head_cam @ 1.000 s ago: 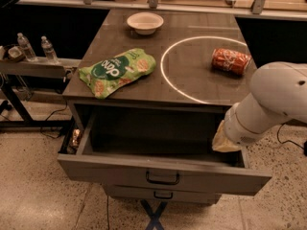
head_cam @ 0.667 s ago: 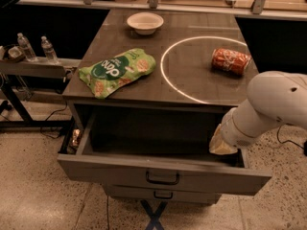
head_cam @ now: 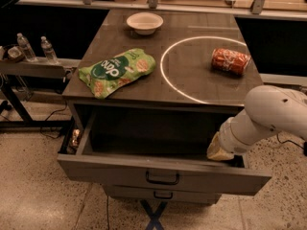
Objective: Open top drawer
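Observation:
The top drawer (head_cam: 120,172) stands pulled well out from under the grey table. Its wide flat front carries a small dark loop handle (head_cam: 162,178) at the centre, and its deep grey interior shows. A narrower drawer front (head_cam: 160,194) sits shut below it. My white arm (head_cam: 268,116) reaches in from the right. My gripper (head_cam: 219,151) is at the drawer's right end, just behind the front panel, with its tip hidden inside the drawer.
On the tabletop (head_cam: 192,85) lie a green snack bag (head_cam: 116,71), a white bowl (head_cam: 144,22) at the back and an orange can (head_cam: 230,61) on its side by a white circle. Two water bottles (head_cam: 47,49) stand on a shelf at the left.
My arm has shifted slightly to the left and down at the drawer's right end. The drawer stays open as before.

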You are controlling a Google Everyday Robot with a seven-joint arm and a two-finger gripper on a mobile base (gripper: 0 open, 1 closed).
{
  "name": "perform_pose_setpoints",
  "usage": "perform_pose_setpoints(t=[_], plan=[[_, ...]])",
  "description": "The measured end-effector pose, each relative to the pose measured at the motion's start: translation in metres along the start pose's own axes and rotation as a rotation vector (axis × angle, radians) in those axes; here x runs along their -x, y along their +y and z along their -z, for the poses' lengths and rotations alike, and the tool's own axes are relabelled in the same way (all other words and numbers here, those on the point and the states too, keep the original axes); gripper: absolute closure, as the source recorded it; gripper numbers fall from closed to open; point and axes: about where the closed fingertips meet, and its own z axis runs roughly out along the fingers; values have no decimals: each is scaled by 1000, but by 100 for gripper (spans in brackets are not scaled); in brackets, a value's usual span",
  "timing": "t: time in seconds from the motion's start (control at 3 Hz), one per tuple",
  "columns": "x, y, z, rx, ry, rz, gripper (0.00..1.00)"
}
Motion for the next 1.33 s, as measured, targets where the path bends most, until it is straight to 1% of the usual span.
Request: perform_pose_setpoints(t=[0.33, 0.67, 1.0, 1.33], plan=[[-13, 12, 5, 10, -2, -16, 100], [-17, 34, 14, 28, 1, -10, 100], [-21, 60, 15, 66, 20, 2, 100], [-21, 63, 18, 71, 23, 3, 100]])
